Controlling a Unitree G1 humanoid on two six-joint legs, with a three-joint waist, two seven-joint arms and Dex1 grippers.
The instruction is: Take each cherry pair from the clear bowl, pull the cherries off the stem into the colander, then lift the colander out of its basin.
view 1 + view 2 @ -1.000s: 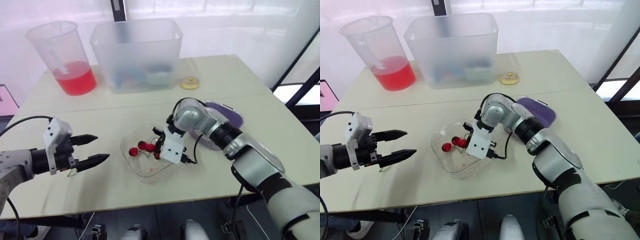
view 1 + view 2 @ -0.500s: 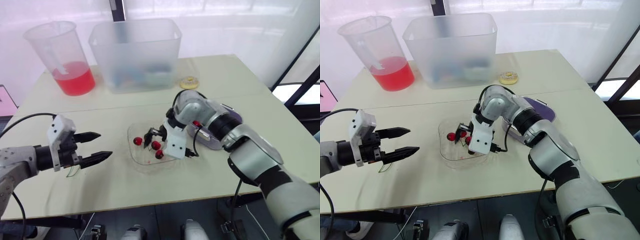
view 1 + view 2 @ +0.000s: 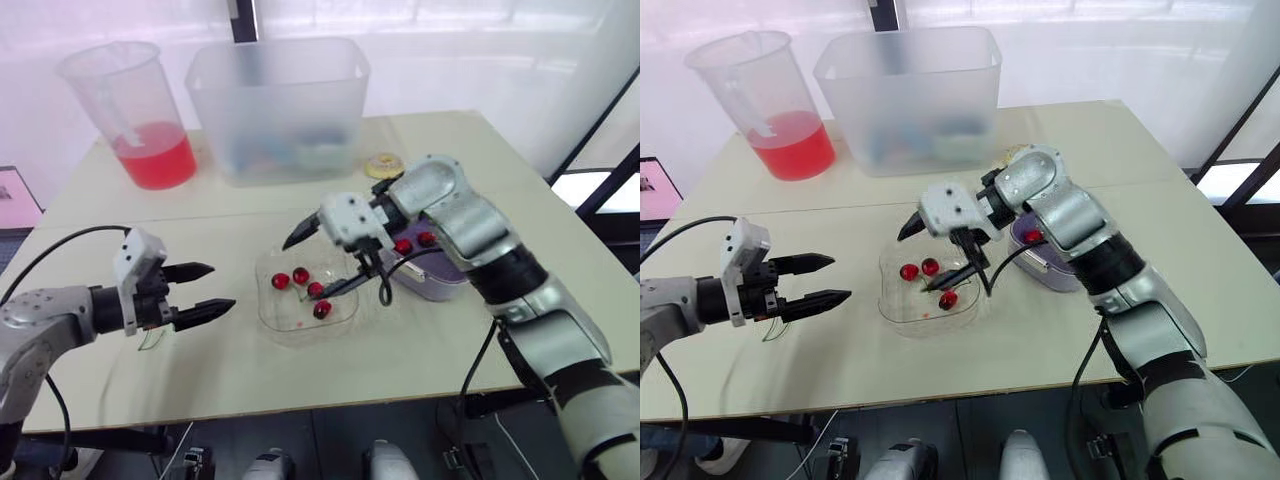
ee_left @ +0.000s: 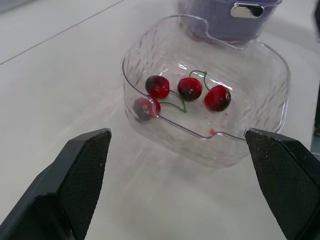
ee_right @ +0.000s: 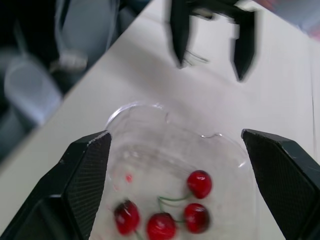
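Observation:
The clear bowl sits mid-table and holds several red cherries on green stems, seen close in the left wrist view as cherries. My right gripper hovers open just above the bowl with nothing between its fingers. To the bowl's right stands the purple colander with two cherries inside. My left gripper is open and empty, low over the table left of the bowl and pointing at it.
A pitcher of red liquid and a large translucent bin stand at the back. A small yellow ring lies behind the colander. A loose green stem lies under my left wrist.
My right gripper was down in the bowl, nearly closed; it has lifted above it and opened. The bowl slid slightly. The left gripper moved a little toward the bowl.

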